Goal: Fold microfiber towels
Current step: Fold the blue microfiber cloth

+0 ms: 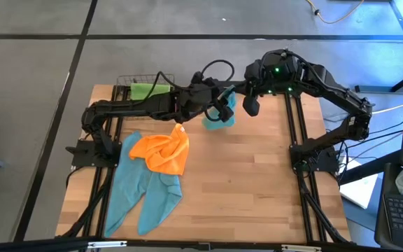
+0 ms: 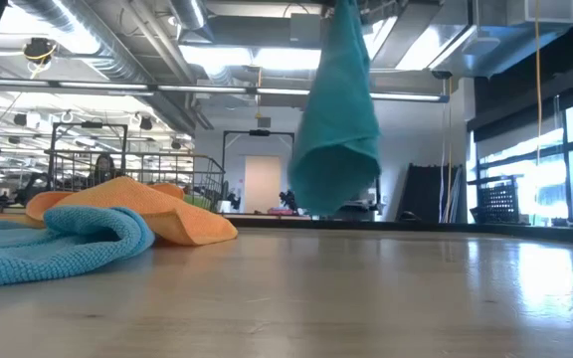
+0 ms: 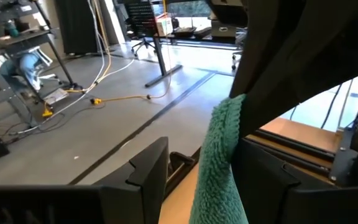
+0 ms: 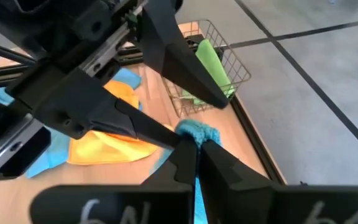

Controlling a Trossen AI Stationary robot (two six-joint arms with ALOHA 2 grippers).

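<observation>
Teal limp microfiber towel [image 1: 219,117] hangs off the desk [image 1: 257,189] at twelve o'clock, pinched in my closed right pincer [image 4: 196,148]; left pincer [image 3: 197,171] open around its edge. I judge no fold made; orange crumpled towel [image 1: 163,150] unfolded.

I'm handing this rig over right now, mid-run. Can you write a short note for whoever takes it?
Right end effector: shut on a teal towel, which hangs clear above the table.
Left end effector: open, close beside the same towel near its top.
Orange towel: crumpled on the table's left side, lying over more teal towels.
Lime green towel: in the wire basket at the far left corner.
Done: no towel on the table is folded.
Left: fold the lifted towel, then the pile.
</observation>
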